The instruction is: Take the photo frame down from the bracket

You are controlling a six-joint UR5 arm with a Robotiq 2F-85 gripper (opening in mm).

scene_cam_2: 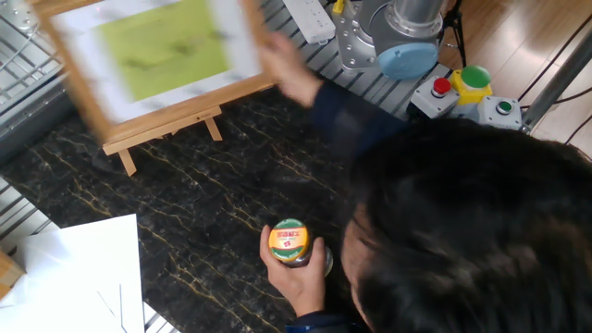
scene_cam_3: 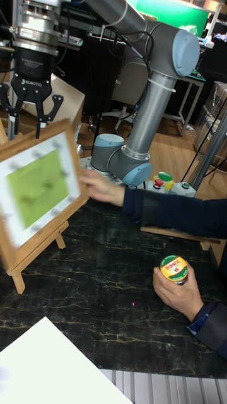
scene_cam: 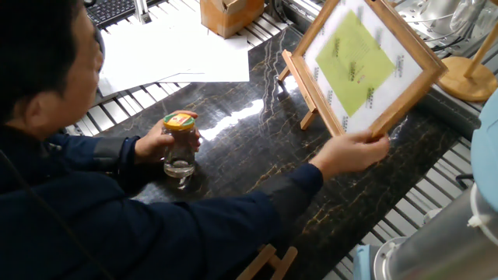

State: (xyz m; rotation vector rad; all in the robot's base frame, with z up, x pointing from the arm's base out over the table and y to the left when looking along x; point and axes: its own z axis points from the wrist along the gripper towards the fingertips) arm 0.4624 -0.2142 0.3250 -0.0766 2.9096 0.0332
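Light wood edges the single photo frame (scene_cam: 363, 66), which a person's hand (scene_cam: 352, 151) holds by its lower corner, shifted sideways on the one upright bracket (scene_cam_2: 162, 129); it looks stiff, light and likely glazed, so fragile, best gripped on a side rail; the gripper (scene_cam_3: 29, 108) hangs above, fingers apart and empty; one jar (scene_cam: 179, 142) sits in the other hand; one folded easel (scene_cam_3: 178, 235) lies flat.

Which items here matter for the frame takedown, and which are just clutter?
Job:
photo frame, shifted along the ledge by a person's hand
bracket
gripper, open above the frame

Lying about:
jar
folded easel
paper sheets
button boxes
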